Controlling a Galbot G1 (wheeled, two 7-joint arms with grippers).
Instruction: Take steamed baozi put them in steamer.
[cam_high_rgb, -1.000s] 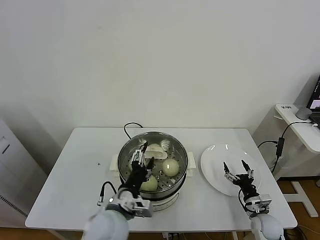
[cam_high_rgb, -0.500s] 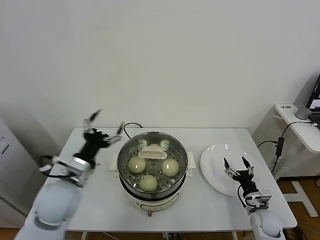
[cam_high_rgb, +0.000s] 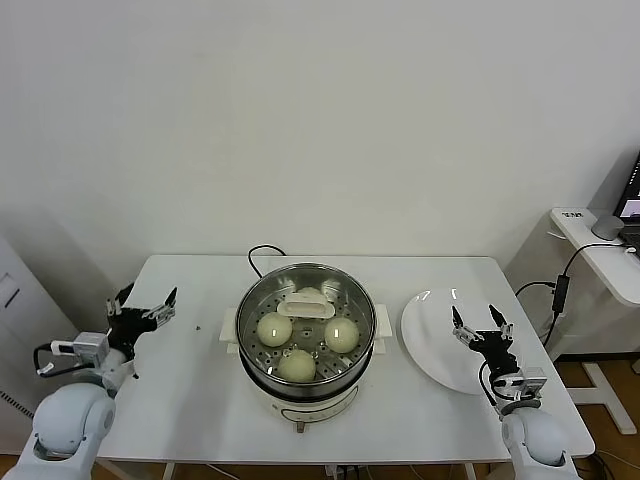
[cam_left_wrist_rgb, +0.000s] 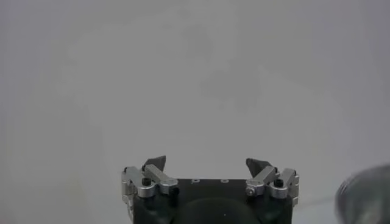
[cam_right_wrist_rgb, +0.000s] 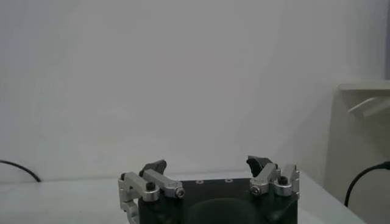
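Note:
The steamer (cam_high_rgb: 246, 305), a shiny steel pot on a white base, stands mid-table. Several cream-white steamed baozi lie on its perforated tray: one on the left (cam_high_rgb: 274, 328), one on the right (cam_high_rgb: 341, 334), one at the front (cam_high_rgb: 296, 365). Another at the back (cam_high_rgb: 311, 294) is partly hidden by a white handle piece (cam_high_rgb: 305, 309). My left gripper (cam_high_rgb: 143, 305) (cam_left_wrist_rgb: 207, 164) hovers open and empty over the table's left edge, well away from the pot. My right gripper (cam_high_rgb: 479, 326) (cam_right_wrist_rgb: 208, 165) is open and empty above the right part of the white plate (cam_high_rgb: 430, 340).
A black cable (cam_high_rgb: 262, 255) runs off behind the steamer. The white table (cam_high_rgb: 200, 400) ends close to both grippers. A side desk (cam_high_rgb: 600, 250) with a cord stands to the right, and a white cabinet (cam_high_rgb: 15, 310) to the left.
My left arm has swung from above the steamer to the table's left edge, leaving the glass lid on over the baozi. The right gripper has drifted slightly right.

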